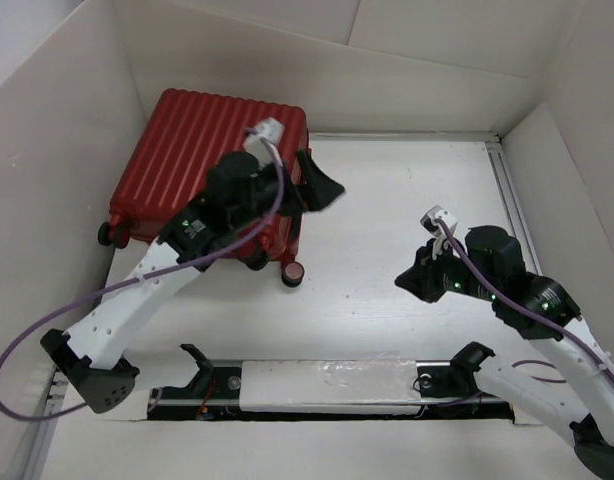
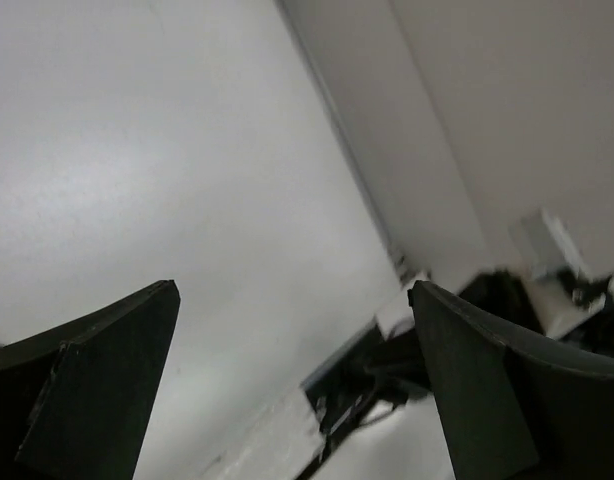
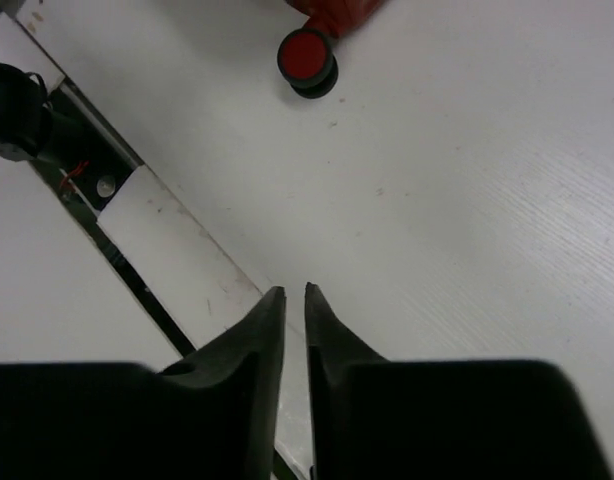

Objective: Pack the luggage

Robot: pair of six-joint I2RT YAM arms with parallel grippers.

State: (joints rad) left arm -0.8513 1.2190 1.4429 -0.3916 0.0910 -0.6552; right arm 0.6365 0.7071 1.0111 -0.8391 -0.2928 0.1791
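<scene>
The luggage (image 1: 192, 150), a dark red ribbed hard-shell suitcase, lies closed at the back left of the table, with a red-hubbed wheel (image 1: 293, 274) at its near corner. My left gripper (image 1: 323, 186) hovers at the suitcase's right edge, pointing right, jaws wide open and empty (image 2: 292, 290); the suitcase is out of the left wrist view. My right gripper (image 1: 409, 280) is shut and empty (image 3: 294, 292) above the bare table, right of the wheel (image 3: 305, 57). A corner of the suitcase (image 3: 337, 10) shows at the top of the right wrist view.
White cardboard walls (image 1: 47, 120) enclose the table on the left, back and right. A metal rail (image 1: 507, 200) runs along the right side. A white strip with black mounts (image 1: 327, 385) lies along the near edge between the arm bases.
</scene>
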